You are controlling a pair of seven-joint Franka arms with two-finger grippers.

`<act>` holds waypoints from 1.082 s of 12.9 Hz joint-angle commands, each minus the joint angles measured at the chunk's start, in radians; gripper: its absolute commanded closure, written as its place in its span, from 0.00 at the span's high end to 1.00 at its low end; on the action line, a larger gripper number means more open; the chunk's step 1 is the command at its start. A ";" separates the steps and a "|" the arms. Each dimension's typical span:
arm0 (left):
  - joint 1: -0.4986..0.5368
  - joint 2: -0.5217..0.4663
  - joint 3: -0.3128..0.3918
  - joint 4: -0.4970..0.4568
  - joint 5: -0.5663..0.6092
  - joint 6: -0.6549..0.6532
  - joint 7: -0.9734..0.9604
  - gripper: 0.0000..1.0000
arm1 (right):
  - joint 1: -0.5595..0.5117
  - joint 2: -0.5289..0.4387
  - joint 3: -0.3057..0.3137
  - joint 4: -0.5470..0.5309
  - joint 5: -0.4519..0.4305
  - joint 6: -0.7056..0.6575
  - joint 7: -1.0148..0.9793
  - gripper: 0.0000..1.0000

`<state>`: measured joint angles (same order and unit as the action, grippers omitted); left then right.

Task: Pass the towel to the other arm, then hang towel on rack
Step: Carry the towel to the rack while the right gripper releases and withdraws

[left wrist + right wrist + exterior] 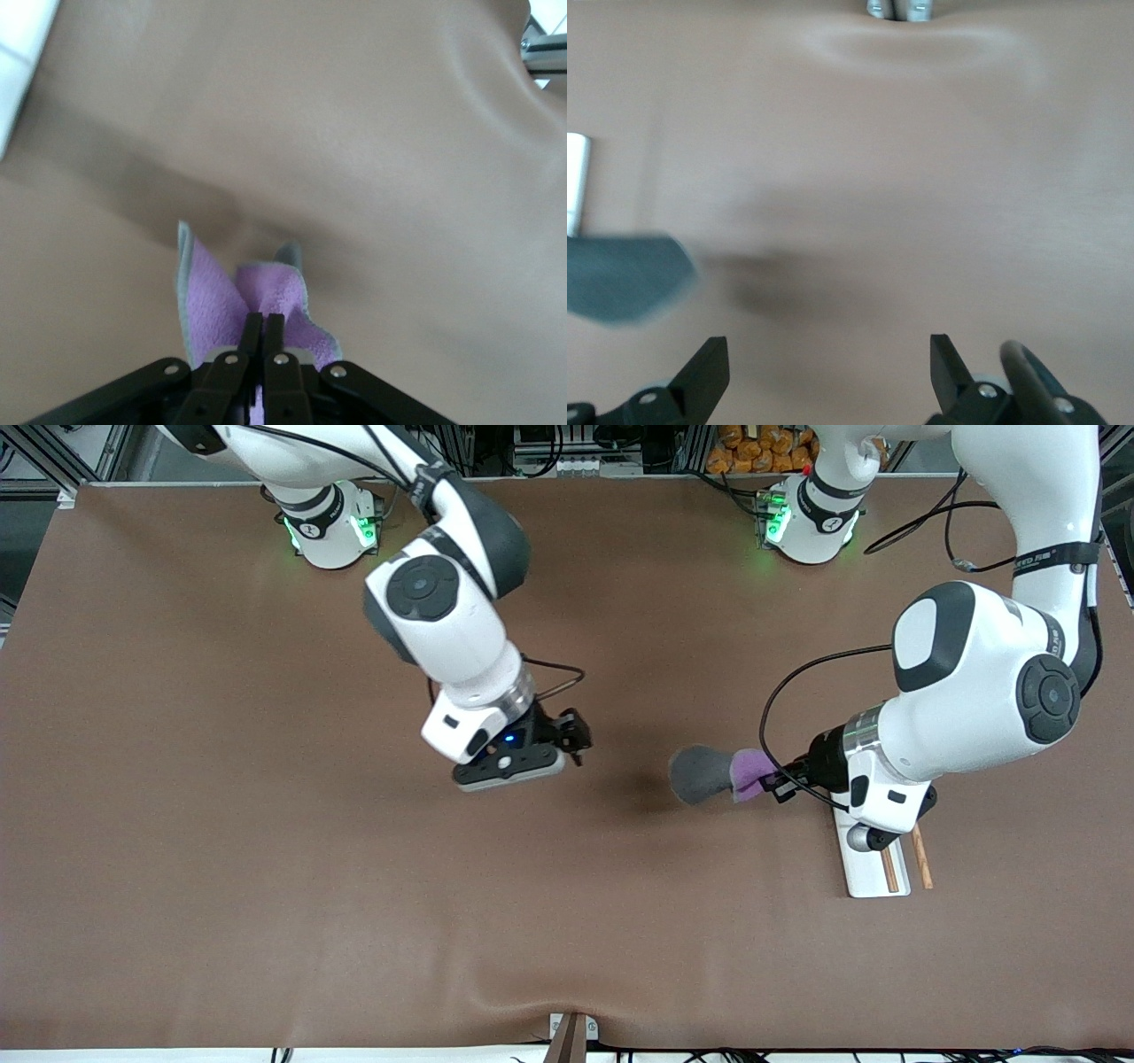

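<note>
Beside the rack (873, 872), left gripper (772, 784) pinches the towel (709, 773); right gripper (574, 737) hangs wide open

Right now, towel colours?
Towel: dark grey one face, purple the other; front view shows it best.

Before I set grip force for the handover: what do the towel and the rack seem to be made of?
The towel, pinched in the left hand, looks like soft fleecy cloth: nappy purple face, grey back, limp folds. The rack looks like a smooth white base, probably plastic, with matte brown rods that look wooden. The right hand waits open over the table.
</note>
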<state>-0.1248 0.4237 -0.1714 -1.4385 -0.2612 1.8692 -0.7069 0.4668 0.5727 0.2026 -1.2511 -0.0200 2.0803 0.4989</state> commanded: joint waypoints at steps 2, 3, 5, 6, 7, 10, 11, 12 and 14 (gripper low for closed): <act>0.025 0.003 0.001 -0.008 0.043 -0.012 0.176 0.00 | -0.121 -0.157 0.015 -0.163 -0.015 -0.095 -0.138 1.00; 0.040 0.006 0.001 -0.008 0.056 -0.012 0.237 0.00 | -0.155 -0.195 0.015 -0.206 -0.015 -0.117 -0.172 1.00; 0.076 0.029 0.001 -0.008 0.060 -0.012 0.372 0.00 | -0.213 -0.261 0.015 -0.255 -0.015 -0.182 -0.267 1.00; 0.095 0.044 0.003 -0.008 0.068 -0.012 0.453 0.00 | -0.247 -0.281 0.014 -0.254 -0.015 -0.237 -0.299 1.00; 0.106 0.061 0.004 -0.008 0.115 -0.012 0.533 0.00 | -0.287 -0.301 0.014 -0.255 -0.015 -0.282 -0.321 1.00; 0.119 0.082 0.004 -0.008 0.220 -0.012 0.653 0.00 | -0.385 -0.355 0.014 -0.255 -0.017 -0.386 -0.362 1.00; 0.120 0.082 0.004 -0.008 0.235 -0.012 0.697 0.00 | -0.423 -0.372 0.015 -0.255 -0.015 -0.423 -0.365 1.00; 0.131 0.084 0.004 -0.010 0.247 -0.012 0.734 0.00 | -0.459 -0.390 0.015 -0.255 -0.015 -0.460 -0.369 1.00; 0.146 0.090 0.004 -0.011 0.301 -0.010 0.817 0.00 | -0.488 -0.425 0.014 -0.257 -0.017 -0.515 -0.449 1.00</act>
<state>0.0039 0.5141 -0.1629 -1.4541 -0.0117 1.8676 0.0369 0.0146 0.2105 0.1990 -1.4626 -0.0228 1.5937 0.1040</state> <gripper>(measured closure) 0.965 0.000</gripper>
